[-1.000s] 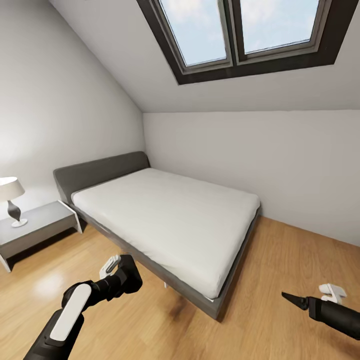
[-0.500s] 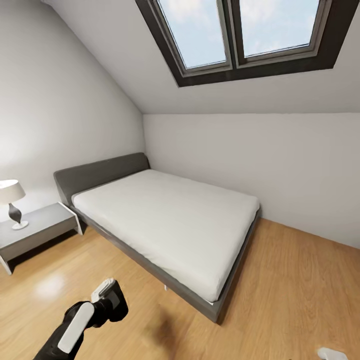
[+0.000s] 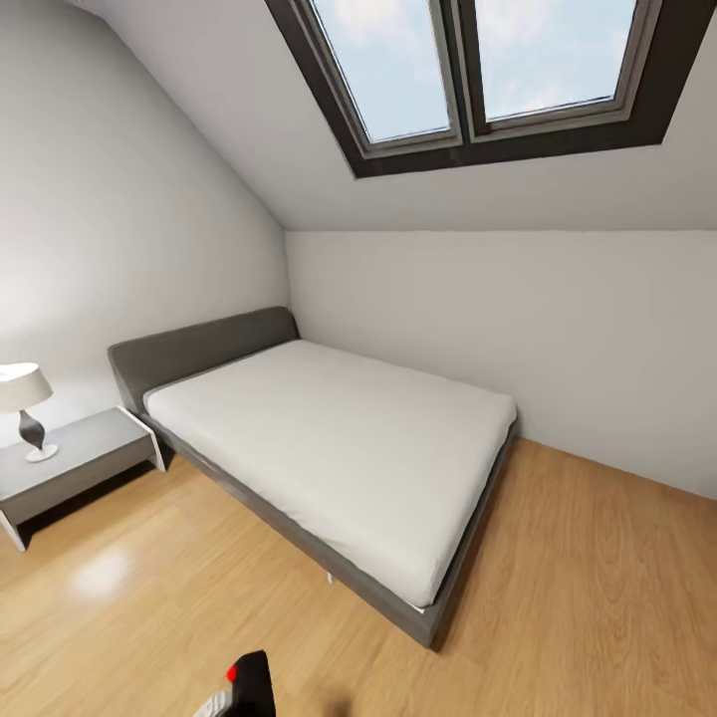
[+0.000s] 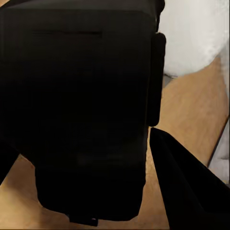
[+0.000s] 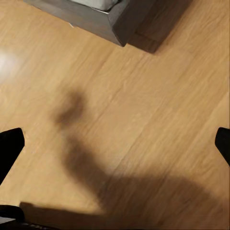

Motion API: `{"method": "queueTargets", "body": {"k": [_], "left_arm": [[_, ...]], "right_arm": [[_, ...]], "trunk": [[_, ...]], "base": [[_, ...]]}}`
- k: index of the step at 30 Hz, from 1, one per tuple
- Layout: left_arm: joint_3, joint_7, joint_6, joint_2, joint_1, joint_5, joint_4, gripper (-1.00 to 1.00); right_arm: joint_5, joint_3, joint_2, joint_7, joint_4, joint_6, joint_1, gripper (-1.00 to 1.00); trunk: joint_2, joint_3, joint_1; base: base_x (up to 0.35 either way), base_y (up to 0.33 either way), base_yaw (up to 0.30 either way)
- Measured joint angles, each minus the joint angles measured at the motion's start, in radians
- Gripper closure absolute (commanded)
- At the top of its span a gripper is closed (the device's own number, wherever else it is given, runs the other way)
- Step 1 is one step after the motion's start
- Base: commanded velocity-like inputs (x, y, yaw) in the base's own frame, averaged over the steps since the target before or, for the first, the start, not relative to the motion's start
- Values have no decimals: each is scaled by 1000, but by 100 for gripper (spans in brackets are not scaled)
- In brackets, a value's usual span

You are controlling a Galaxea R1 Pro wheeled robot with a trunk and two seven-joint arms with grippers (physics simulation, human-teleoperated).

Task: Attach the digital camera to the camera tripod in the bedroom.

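A bedroom is seen from the head view, with pale grey walls, a sloped ceiling carrying a dark-framed skylight (image 3: 478, 75), and a light wood plank floor (image 3: 597, 597). A grey-framed bed (image 3: 329, 448) with a bare white mattress is set into the far corner, its headboard against the wall. Beside the headboard a grey nightstand (image 3: 70, 463) is placed, and a small lamp (image 3: 25, 408) with a white shade and dark base stands on it. At the bottom edge of the head view the digital camera (image 3: 249, 687) is shown as a black body with a small red button at one top corner, raised above the floor. In the left wrist view the digital camera (image 4: 81, 110) is seen close up, a dark block held in the left end effector (image 4: 86, 158), with one black finger (image 4: 187, 187) lying against its side, so the end effector is pinched on the camera. In the right wrist view the two black fingertips (image 5: 9, 148) of the right end effector (image 5: 115, 148) are seen at opposite edges, spread wide apart over the floor, with the bed corner (image 5: 110, 19) beyond them.
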Motion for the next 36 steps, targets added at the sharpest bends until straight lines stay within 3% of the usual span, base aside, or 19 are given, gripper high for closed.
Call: {"method": "queueTargets", "body": {"k": [3,4,8,15,20,23,25,28,29,33,34,36], "left_arm": [[4,-171,-4,29,0,2,37,100],[5,-253,-4,46,0,3,51,100],[5,-359,-1,72,0,4,69,100],[6,-400,2,78,0,3,74,100],[8,-371,3,78,0,4,74,100],[11,-283,4,77,0,3,73,100],[12,-60,5,65,0,-2,67,100],[10,82,6,48,0,-6,64,100],[8,176,6,35,0,-9,64,100],[10,356,6,11,0,-11,62,100],[11,432,6,0,0,-12,62,100],[11,500,6,-15,0,-12,62,100]], "right_arm": [[-1,0,-8,57,5,-5,0,-100],[-2,0,-14,84,9,-7,0,-100],[16,1,-23,142,26,-10,0,-100],[83,0,-25,250,43,-11,0,-100],[113,0,-25,286,62,-26,0,-100],[122,-4,-24,285,88,-35,0,-100],[127,-7,-23,235,106,-41,0,-100],[128,-7,-23,169,110,-41,0,-100],[129,-6,-21,108,112,-41,0,-100],[131,-3,-16,-49,118,-40,0,-100],[133,-3,-12,-138,129,-41,0,-100],[133,-2,-10,-231,151,-42,0,-100]], "trunk": [[21,9,-11],[28,13,-15],[56,25,-31],[105,47,-58],[140,63,-77],[161,72,-88],[175,78,-96],[196,88,-107],[203,91,-111],[231,103,-127],[238,107,-130],[252,113,-138]], "base": [[0,0,0],[0,0,0],[0,0,0],[0,0,0],[0,0,0],[0,0,0],[0,0,0],[0,0,0],[0,0,0],[0,0,0],[0,0,0],[0,0,0]]}}
